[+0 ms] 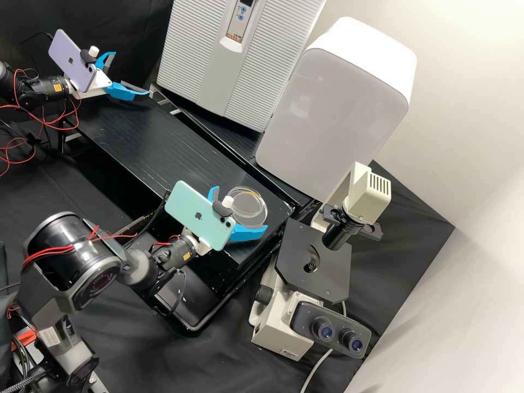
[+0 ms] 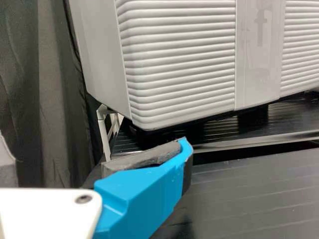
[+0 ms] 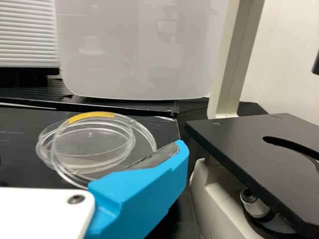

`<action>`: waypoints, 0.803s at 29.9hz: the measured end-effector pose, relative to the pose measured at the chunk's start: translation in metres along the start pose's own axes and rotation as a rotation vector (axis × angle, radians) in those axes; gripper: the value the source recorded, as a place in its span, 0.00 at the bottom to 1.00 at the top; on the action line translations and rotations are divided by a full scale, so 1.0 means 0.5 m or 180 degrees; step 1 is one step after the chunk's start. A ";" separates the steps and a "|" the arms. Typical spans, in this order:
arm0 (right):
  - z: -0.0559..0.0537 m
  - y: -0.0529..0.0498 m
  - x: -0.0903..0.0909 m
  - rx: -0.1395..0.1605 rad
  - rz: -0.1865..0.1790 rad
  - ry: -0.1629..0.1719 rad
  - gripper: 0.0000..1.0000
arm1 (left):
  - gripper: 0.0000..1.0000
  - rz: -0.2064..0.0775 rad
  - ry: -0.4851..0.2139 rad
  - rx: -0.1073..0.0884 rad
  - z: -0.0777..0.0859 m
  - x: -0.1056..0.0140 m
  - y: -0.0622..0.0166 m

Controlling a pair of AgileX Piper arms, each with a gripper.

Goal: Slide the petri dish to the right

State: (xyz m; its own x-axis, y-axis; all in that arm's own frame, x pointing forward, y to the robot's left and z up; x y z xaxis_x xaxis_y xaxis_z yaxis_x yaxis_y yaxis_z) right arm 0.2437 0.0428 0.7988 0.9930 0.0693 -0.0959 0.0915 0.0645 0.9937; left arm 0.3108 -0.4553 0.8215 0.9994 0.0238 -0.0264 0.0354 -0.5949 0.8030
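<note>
Where black bench ends, petri dish, microscope beside

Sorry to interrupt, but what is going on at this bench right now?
The right gripper is open around a clear petri dish at the end of the black bench beside the microscope, one blue finger at the dish's rim. The left gripper, also open, hangs over the bench's far end near a ribbed white appliance.

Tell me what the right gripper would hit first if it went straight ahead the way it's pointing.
Most likely the petri dish, which lies just ahead of the right gripper; past it stands the white housing, though depth is hard to judge.
</note>
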 end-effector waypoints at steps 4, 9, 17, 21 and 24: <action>-0.009 -0.008 -0.011 -0.0002 -0.0051 0.0063 1.00 | 1.00 0.0000 0.0000 0.0000 0.000 0.000 0.000; -0.016 -0.016 -0.014 0.0001 -0.0105 0.0105 1.00 | 1.00 0.0000 0.0000 0.0000 0.000 0.000 0.000; -0.009 -0.022 -0.011 0.0116 -0.0143 0.0057 1.00 | 1.00 0.0000 0.0000 0.0000 0.000 0.000 0.000; 0.000 -0.022 -0.008 0.0148 -0.0149 -0.0017 1.00 | 1.00 0.0000 0.0000 0.0000 0.000 0.000 0.000; 0.002 -0.021 -0.007 0.0147 -0.0145 -0.0027 1.00 | 1.00 0.0000 0.0000 0.0000 0.000 0.000 0.000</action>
State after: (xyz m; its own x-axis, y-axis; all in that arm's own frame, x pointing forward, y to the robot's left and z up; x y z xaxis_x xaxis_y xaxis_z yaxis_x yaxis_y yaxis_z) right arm 0.2392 0.0410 0.7888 0.9883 0.0590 -0.1408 0.1397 0.0213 0.9900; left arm 0.3108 -0.4553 0.8215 0.9994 0.0238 -0.0264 0.0354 -0.5949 0.8030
